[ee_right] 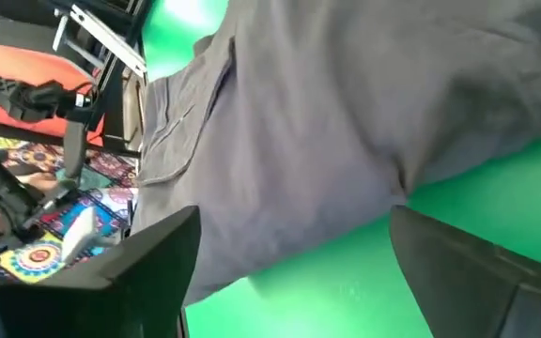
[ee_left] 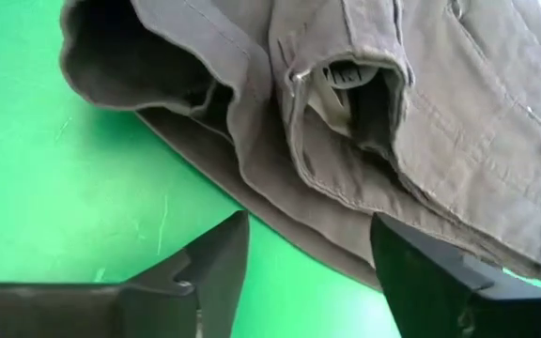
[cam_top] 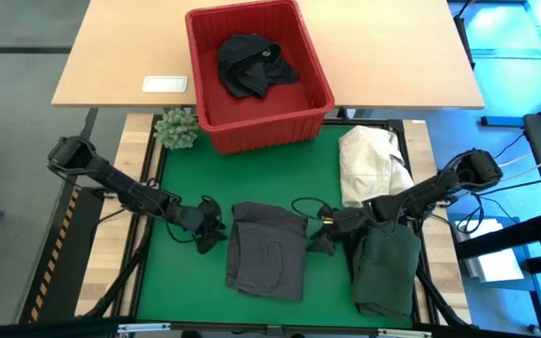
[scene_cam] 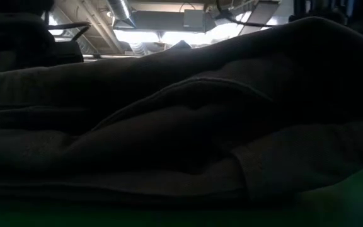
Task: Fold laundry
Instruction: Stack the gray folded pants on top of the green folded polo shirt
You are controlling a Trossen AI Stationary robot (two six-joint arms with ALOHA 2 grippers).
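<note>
Lying on the green surface (cam_top: 195,282) are two dark garments: grey folded trousers (cam_top: 266,251) in the middle and a dark green garment (cam_top: 385,269) folded near the right edge. A third piece, a black garment (cam_top: 252,64), sits bunched inside one red plastic basket (cam_top: 216,131) at the far side. One cream-white cloth heap (cam_top: 369,161) rests above the green garment, and one small green plant (cam_top: 177,128) stands beside the basket.

From table height, dark cloth fills nearly everything, with only ceiling lights showing above it. Both garments in the wrist views are cut off by the frame edges.

At the trousers' left edge, the left end effector (ee_left: 310,268) is released, its fingers (ee_left: 216,266) spread over bare green just beside the waistband and holding nothing. Between the trousers and the green garment, the right end effector (ee_right: 294,268) is also released, fingers (ee_right: 458,272) wide apart beside the trousers' edge, gripping nothing.
</note>
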